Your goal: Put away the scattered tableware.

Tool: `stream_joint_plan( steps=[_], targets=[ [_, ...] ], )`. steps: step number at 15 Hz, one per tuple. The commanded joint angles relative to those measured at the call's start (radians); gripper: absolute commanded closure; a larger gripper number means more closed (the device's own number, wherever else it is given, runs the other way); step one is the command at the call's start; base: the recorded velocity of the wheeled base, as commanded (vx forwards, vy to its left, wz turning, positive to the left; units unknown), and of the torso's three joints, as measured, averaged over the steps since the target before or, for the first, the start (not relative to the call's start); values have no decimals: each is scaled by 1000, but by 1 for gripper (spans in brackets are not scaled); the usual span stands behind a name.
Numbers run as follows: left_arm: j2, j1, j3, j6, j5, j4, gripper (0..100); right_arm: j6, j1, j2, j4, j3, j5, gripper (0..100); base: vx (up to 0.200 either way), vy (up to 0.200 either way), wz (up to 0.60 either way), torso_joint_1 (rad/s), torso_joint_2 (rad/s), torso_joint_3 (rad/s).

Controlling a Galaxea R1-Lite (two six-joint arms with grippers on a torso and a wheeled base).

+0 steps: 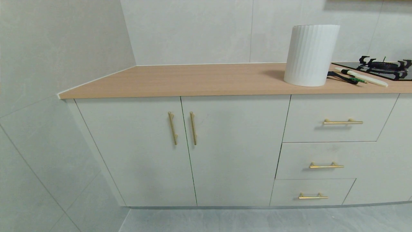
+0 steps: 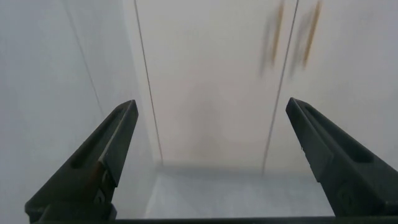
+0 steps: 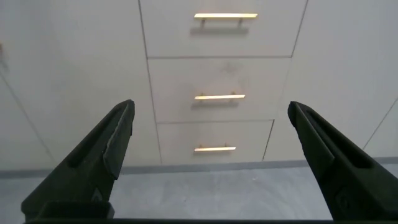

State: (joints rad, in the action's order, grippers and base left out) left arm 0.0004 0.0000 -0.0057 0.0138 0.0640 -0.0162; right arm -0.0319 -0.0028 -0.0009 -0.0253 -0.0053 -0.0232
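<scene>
Tableware (image 1: 360, 78) lies loose on the tabletop (image 1: 193, 80), a few pieces just beside the white ribbed holder (image 1: 311, 54), near the hob (image 1: 386, 66). Left jaws are spread wide and empty, facing the cabinet doors (image 2: 211, 93). Right jaws are released too, facing the drawers (image 3: 224, 81).

Cabinet (image 1: 225, 154) (brass handles (image 1: 173, 128)), hob (image 1: 384, 65)

Matt wood-grain countertop (image 1: 193, 80), ribbed matt white container (image 1: 311, 54), smooth pale cabinet doors (image 1: 135, 154), brass-look metal handles (image 1: 173, 128)
</scene>
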Motion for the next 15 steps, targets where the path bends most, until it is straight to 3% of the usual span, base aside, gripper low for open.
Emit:
stream_joint_plan(
  steps=[1, 4, 8, 11, 13, 14, 15],
  targets=[
    [0, 0, 6, -8, -35, 15, 0, 7, 1, 1, 36, 2, 51, 0, 0, 0, 0, 0, 0, 0],
    [0, 0, 6, -11, -33, 16, 0, 10, 1, 1, 25, 4, 52, 0, 0, 0, 0, 0, 0, 0],
    [0, 0, 6, 34, -38, 16, 0, 9, 1, 1, 24, 4, 54, 0, 0, 0, 0, 0, 0, 0],
    [0, 0, 6, 32, -39, 16, 0, 12, 1, 1, 24, 4, 54, 0, 0, 0, 0, 0, 0, 0],
    [0, 0, 6, 6, -39, 18, 0, 12, 3, 1, 24, 4, 54, 0, 0, 0, 0, 0, 0, 0],
    [0, 0, 6, -23, -38, 16, 0, 12, 3, 1, 24, 4, 55, 0, 0, 0, 0, 0, 0, 0],
    [0, 0, 6, -21, -38, 16, 0, 12, 3, 1, 24, 4, 55, 0, 0, 0, 0, 0, 0, 0]
  ],
)
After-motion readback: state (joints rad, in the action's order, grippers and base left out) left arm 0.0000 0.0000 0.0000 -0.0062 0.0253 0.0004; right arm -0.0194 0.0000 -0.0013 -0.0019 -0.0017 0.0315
